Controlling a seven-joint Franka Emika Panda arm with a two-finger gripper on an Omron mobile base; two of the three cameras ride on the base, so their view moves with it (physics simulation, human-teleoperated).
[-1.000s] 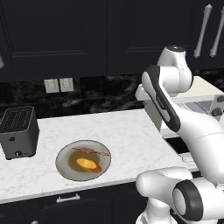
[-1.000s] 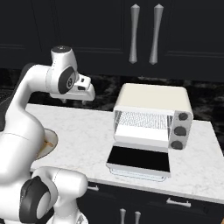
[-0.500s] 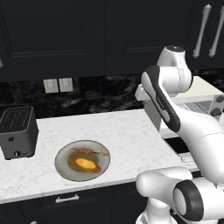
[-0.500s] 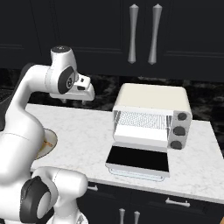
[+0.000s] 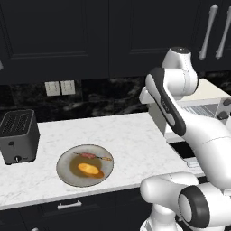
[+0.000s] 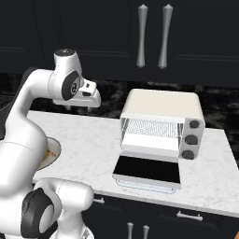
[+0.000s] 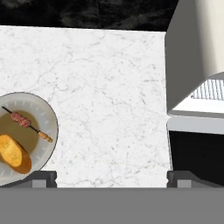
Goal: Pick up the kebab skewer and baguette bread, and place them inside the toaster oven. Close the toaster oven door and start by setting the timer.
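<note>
A grey plate (image 5: 67, 175) on the white counter holds the orange-golden baguette bread (image 5: 89, 169) and, just behind it, the thin kebab skewer (image 5: 93, 156). The hand view has both at its left edge: the baguette bread (image 7: 15, 154) and the kebab skewer (image 7: 27, 124). The cream toaster oven (image 6: 161, 108) stands at the right with its rack showing, and its door (image 6: 147, 171) lies folded down flat. My gripper (image 7: 111, 178) hangs high over the bare counter between plate and oven, open and holding nothing. It appears below the white hand as the gripper (image 6: 93, 101).
A dark grey two-slot toaster (image 5: 18, 135) stands at the counter's left end. Dark knobs (image 6: 190, 139) run down the oven's right side. Black cabinets hang above, and a wall outlet (image 5: 60, 87) sits on the dark backsplash. Bare marble (image 7: 109, 96) lies between plate and oven.
</note>
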